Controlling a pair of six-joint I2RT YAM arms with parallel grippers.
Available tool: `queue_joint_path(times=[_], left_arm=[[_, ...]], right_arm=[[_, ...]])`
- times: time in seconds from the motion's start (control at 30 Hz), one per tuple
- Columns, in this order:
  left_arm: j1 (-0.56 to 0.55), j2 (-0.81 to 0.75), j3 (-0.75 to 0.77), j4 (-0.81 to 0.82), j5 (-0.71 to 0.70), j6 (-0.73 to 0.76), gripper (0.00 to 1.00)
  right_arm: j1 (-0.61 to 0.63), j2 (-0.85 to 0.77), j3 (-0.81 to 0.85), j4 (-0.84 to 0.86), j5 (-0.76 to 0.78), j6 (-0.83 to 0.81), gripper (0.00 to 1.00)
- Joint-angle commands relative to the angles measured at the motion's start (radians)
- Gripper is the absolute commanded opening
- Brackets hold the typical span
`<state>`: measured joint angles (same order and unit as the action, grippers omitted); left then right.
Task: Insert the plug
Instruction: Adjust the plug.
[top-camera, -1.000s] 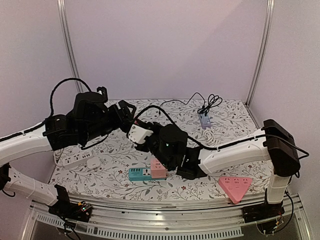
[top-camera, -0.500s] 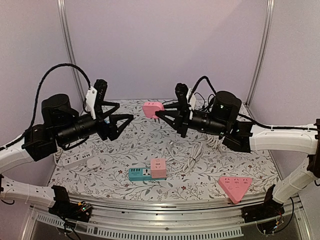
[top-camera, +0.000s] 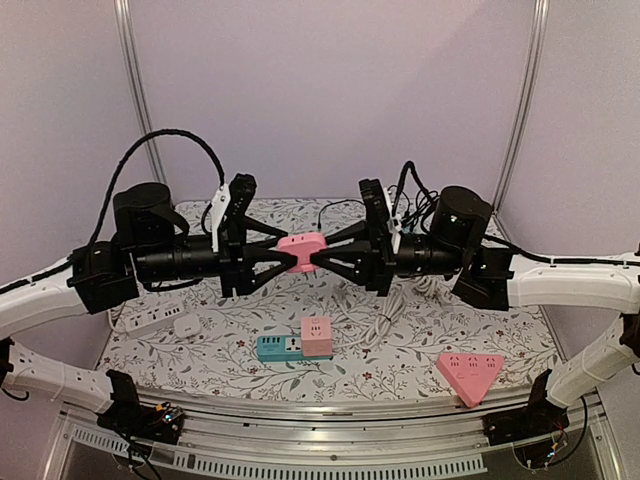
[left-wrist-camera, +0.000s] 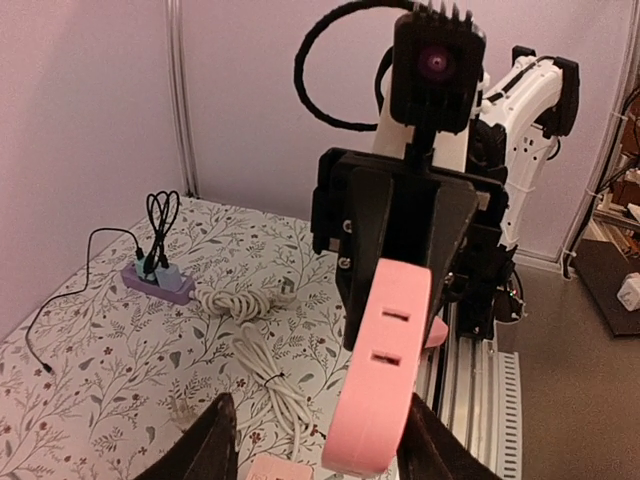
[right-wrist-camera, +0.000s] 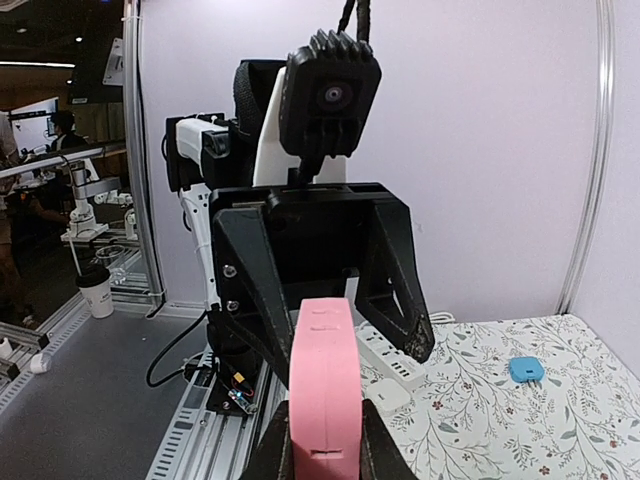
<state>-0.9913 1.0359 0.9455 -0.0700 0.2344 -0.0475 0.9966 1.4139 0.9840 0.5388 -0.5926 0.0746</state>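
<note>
A pink plug block (top-camera: 300, 247) with two slots on its face hangs in mid-air above the table's middle. My right gripper (top-camera: 319, 256) reaches in from the right and is shut on it; the right wrist view has the block (right-wrist-camera: 322, 390) pinched between both fingers. My left gripper (top-camera: 287, 257) faces it from the left, jaws open around the block's other end. In the left wrist view the block (left-wrist-camera: 378, 390) lies against the right finger (left-wrist-camera: 432, 445), while a gap separates it from the left finger (left-wrist-camera: 208, 445).
On the floral table lie a teal socket strip (top-camera: 278, 347) with a pink cube (top-camera: 317, 336), a pink triangular socket (top-camera: 468, 373), a white power strip (top-camera: 150, 320), a white adapter (top-camera: 185, 325), a coiled white cable (top-camera: 385, 310) and a purple strip (top-camera: 410, 238).
Both arms rose a little and met nose to nose in mid-air. The right carried the pink block up with it. The left jaws have narrowed around the block.
</note>
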Motion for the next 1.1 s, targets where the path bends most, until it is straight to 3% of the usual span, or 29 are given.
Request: queue_joint_path(times=[0.0,0.13,0.37,0.47,0.5,0.53,0.67,0.73,0.87,1.0,1.07], left_arm=[[-0.019,-0.017,0.001,0.053,0.09,-0.034,0.5],[-0.024,0.018,0.025,0.031,0.09,-0.05,0.42],[-0.036,0.039,0.05,-0.011,0.114,-0.057,0.19],[-0.046,0.039,0.058,-0.025,0.112,-0.055,0.0],[-0.049,0.039,0.058,-0.032,0.102,-0.056,0.0],[-0.053,0.038,0.058,-0.042,0.091,-0.052,0.0],[-0.075,0.055,0.083,-0.144,0.075,0.019,0.0],[-0.089,0.073,0.102,-0.204,0.049,0.073,0.0],[-0.107,0.095,0.094,-0.234,0.013,0.115,0.0],[-0.14,0.1,0.084,-0.235,-0.016,0.113,0.0],[-0.159,0.107,0.085,-0.236,-0.039,0.111,0.0]], right_arm=[[0.0,-0.033,-0.006,0.018,-0.044,0.018,0.0],[0.003,-0.035,-0.004,0.026,-0.046,0.019,0.0],[0.005,-0.044,-0.011,0.03,-0.043,0.017,0.0],[0.006,-0.041,-0.014,0.028,-0.043,0.021,0.0],[0.005,-0.04,-0.018,0.025,-0.037,0.022,0.0],[0.005,-0.04,-0.022,0.016,-0.022,0.022,0.07],[0.006,-0.066,-0.031,-0.119,0.013,-0.033,0.61],[0.006,-0.088,-0.032,-0.206,0.013,-0.062,0.75],[0.014,-0.098,-0.02,-0.385,0.052,-0.151,0.75],[0.046,-0.105,-0.02,-0.492,0.059,-0.233,0.66],[0.05,-0.107,-0.015,-0.518,0.059,-0.253,0.56]])
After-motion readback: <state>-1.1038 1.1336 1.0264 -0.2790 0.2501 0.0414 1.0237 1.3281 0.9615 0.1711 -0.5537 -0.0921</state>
